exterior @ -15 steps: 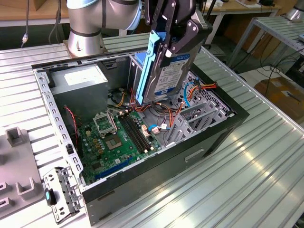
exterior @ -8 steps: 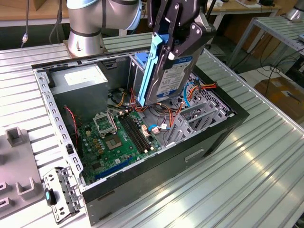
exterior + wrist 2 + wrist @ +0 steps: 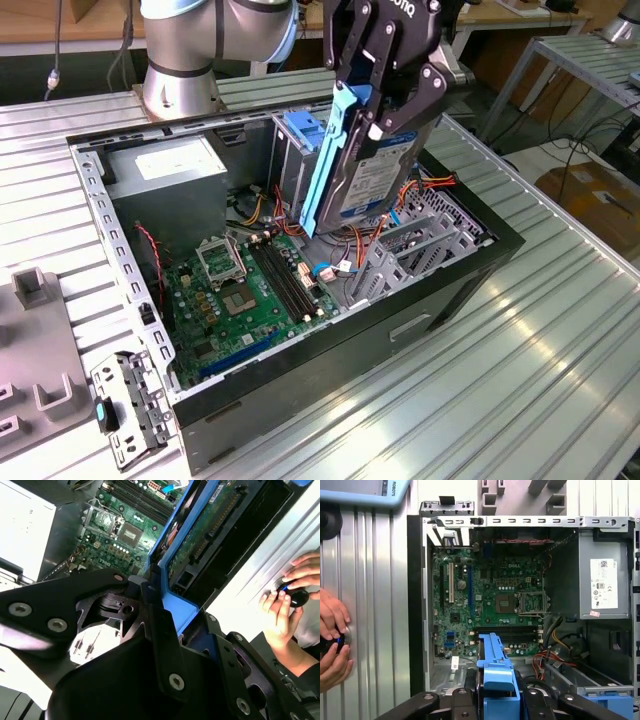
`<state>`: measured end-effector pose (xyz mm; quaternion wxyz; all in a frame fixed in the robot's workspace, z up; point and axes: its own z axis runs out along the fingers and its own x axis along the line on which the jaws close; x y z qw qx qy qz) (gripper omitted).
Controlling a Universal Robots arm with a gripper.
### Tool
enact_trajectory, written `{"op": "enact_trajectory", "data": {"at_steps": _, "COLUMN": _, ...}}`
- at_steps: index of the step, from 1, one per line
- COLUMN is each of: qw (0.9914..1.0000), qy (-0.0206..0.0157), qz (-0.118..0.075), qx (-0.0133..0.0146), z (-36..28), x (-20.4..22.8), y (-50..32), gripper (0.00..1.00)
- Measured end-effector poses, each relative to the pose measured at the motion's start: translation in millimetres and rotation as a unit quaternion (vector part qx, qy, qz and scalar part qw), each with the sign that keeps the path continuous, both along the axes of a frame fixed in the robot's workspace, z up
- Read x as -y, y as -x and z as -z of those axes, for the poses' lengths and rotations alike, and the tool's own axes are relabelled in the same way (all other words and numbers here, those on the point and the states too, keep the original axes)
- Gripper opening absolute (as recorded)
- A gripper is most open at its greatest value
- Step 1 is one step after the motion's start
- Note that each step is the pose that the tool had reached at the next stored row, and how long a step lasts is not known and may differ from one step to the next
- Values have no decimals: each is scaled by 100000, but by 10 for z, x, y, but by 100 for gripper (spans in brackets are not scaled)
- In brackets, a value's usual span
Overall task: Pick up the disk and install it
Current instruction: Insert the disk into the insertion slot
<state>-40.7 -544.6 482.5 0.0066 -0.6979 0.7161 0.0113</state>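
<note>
The disk [image 3: 378, 185], a silver drive with a white and blue label and a blue plastic bracket along its edge, hangs on edge, tilted, over the open computer case [image 3: 330, 345]. My gripper [image 3: 385, 100] is shut on its upper end, with one black finger on each side. The disk's lower end reaches down toward the drive cage [image 3: 425, 240] at the case's end on the exterior view's right. In the second wrist view the disk's green circuit side [image 3: 205, 525] runs away from the gripper [image 3: 160, 612]. The first wrist view has the blue bracket [image 3: 495, 662] sticking out of the gripper [image 3: 497, 700] above the motherboard.
Inside the case lie a green motherboard [image 3: 250, 290], a grey power supply box [image 3: 170, 175] with a white sticker, and orange and red cables. A person's hands [image 3: 332, 630] work a small control on the ribbed table beside the case. Grey fixtures [image 3: 30, 340] stand at the exterior view's left.
</note>
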Motion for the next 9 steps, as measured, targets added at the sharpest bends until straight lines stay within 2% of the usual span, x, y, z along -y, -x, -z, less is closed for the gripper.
{"op": "enact_trajectory", "data": {"at_steps": 5, "qw": 100000, "qy": 50, "qz": 2, "qx": -2, "z": 7, "x": 17, "y": -93, "gripper": 37}}
{"op": "enact_trajectory", "data": {"at_steps": 9, "qw": 100000, "qy": 76, "qz": 0, "qx": -4, "z": 14, "x": 19, "y": -287, "gripper": 37}}
